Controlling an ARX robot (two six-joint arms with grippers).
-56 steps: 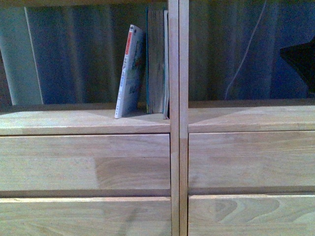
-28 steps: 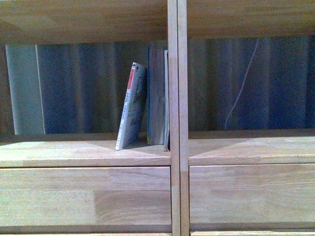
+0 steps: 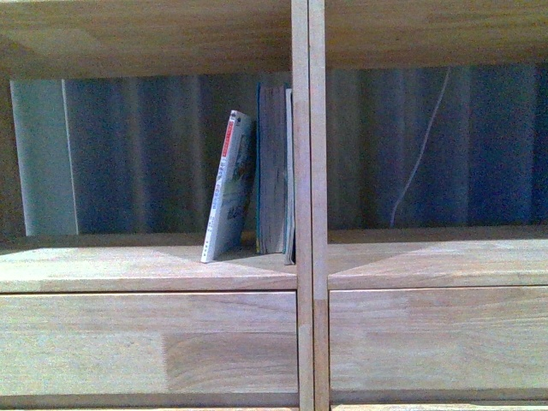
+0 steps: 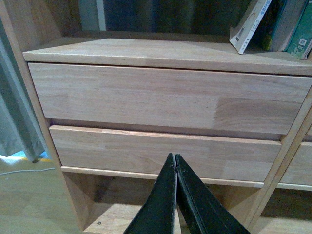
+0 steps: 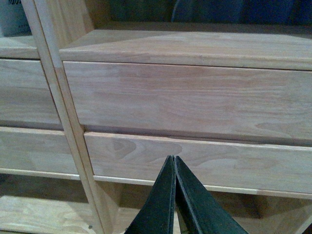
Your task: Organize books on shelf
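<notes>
The thin white paperback [image 3: 229,184] with a red-topped spine stands on the light wood shelf [image 3: 145,267], leaning right against the thicker teal book [image 3: 274,167], which stands upright against the central divider [image 3: 309,205]. Both books show at the edge of the left wrist view: the paperback [image 4: 249,25] and the teal book [image 4: 292,27]. My left gripper [image 4: 174,157] is shut and empty, low in front of the left drawer fronts. My right gripper [image 5: 173,158] is shut and empty, low in front of the right drawer fronts. Neither gripper shows in the front view.
Two drawer fronts [image 4: 161,97] stack on the left and two [image 5: 195,97] on the right. A bluish curtain [image 3: 137,154] and a thin white cable [image 3: 419,163] hang behind the open shelf. An upper shelf board [image 3: 145,34] spans above. A lower open bay [image 4: 112,209] lies under the drawers.
The front view shifted upward earlier, so the shelf and books sit lower in frame and the upper board shows. The books have not moved.
</notes>
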